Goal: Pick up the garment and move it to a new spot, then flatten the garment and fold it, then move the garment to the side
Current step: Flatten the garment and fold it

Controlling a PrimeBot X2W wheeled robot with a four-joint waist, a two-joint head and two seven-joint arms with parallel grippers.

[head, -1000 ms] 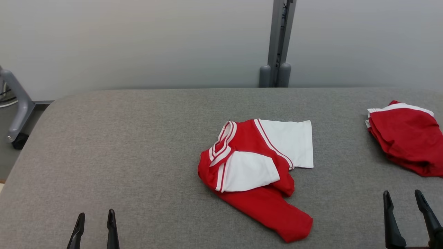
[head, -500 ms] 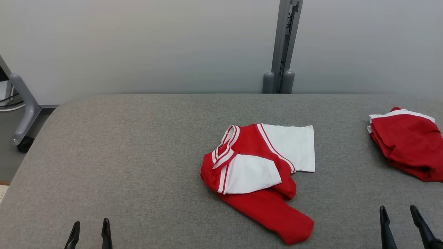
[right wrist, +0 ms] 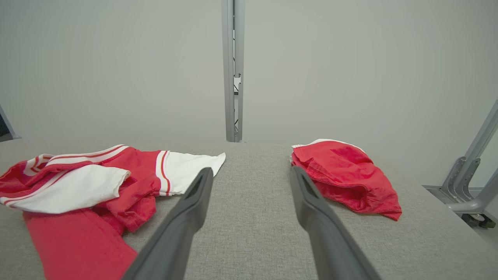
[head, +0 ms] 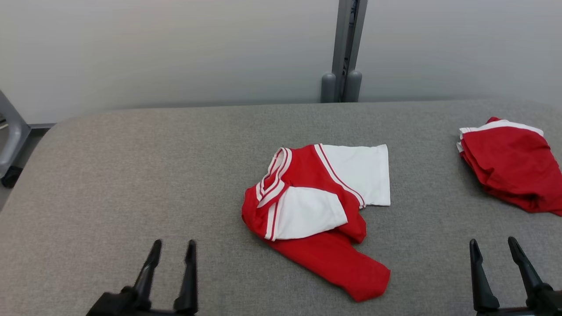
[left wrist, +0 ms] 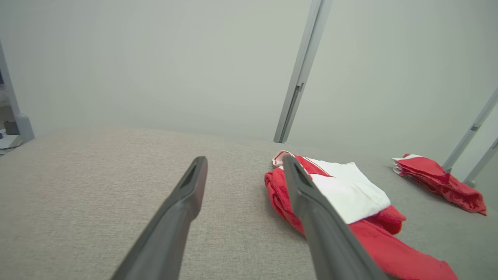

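The garment (head: 307, 215), a red and white shirt, lies crumpled in the middle of the grey padded table (head: 131, 175). One white sleeve is spread toward the back and a red part trails toward the front. My left gripper (head: 174, 244) is open over the table, short of the shirt and to its left, touching nothing. In the left wrist view the left gripper (left wrist: 244, 159) points just left of the garment (left wrist: 350, 194). My right gripper (head: 492, 241) is open near the front right, well clear of the shirt. In the right wrist view the right gripper (right wrist: 251, 170) has the garment (right wrist: 78, 186) to its left.
A second red bundle with white trim (head: 509, 162) lies at the table's right edge, also visible as the red bundle (right wrist: 342, 175) in the right wrist view. A grey upright post (head: 342, 48) stands behind the table against the pale wall. A wheeled frame leg (head: 11, 136) stands off the left side.
The head camera has shifted, so the whole scene sits a little differently. My left gripper has come forward and to the right, closer to the garment. The garment itself lies as before.
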